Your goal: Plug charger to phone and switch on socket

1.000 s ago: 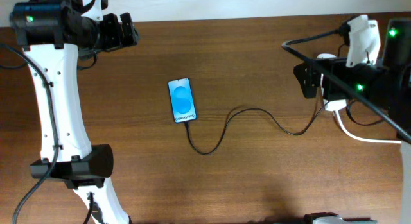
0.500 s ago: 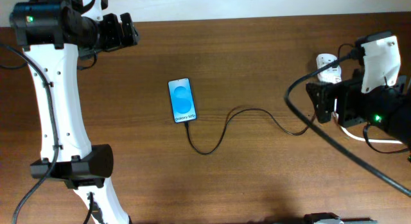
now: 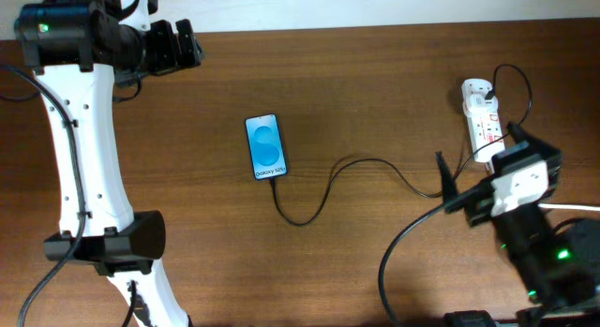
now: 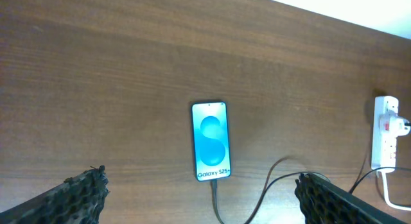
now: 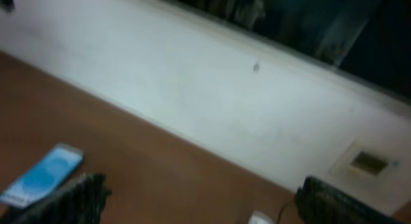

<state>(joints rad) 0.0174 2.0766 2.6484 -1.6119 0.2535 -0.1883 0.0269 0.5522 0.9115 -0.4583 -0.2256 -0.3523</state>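
The phone (image 3: 265,147) lies flat mid-table with its blue screen lit. It also shows in the left wrist view (image 4: 210,142) and blurred in the right wrist view (image 5: 42,176). The charger (image 3: 361,162), a thin black cable, has its tip in the phone's bottom edge (image 4: 215,189), then loops right toward the socket. The socket (image 3: 483,121) is a white strip at the far right, also in the left wrist view (image 4: 385,131). My left gripper (image 3: 190,44) is open and empty at the back left. My right gripper (image 3: 473,172) is open and empty just in front of the socket.
A thick white cord (image 3: 562,207) runs right from the socket. A white wall (image 5: 212,89) borders the table's far edge. The left arm's white links (image 3: 84,158) stand along the left side. The right arm's body (image 3: 539,252) fills the front right corner.
My right arm has drawn back from over the socket toward the front right, uncovering the socket. The left arm, phone and cable have not moved.
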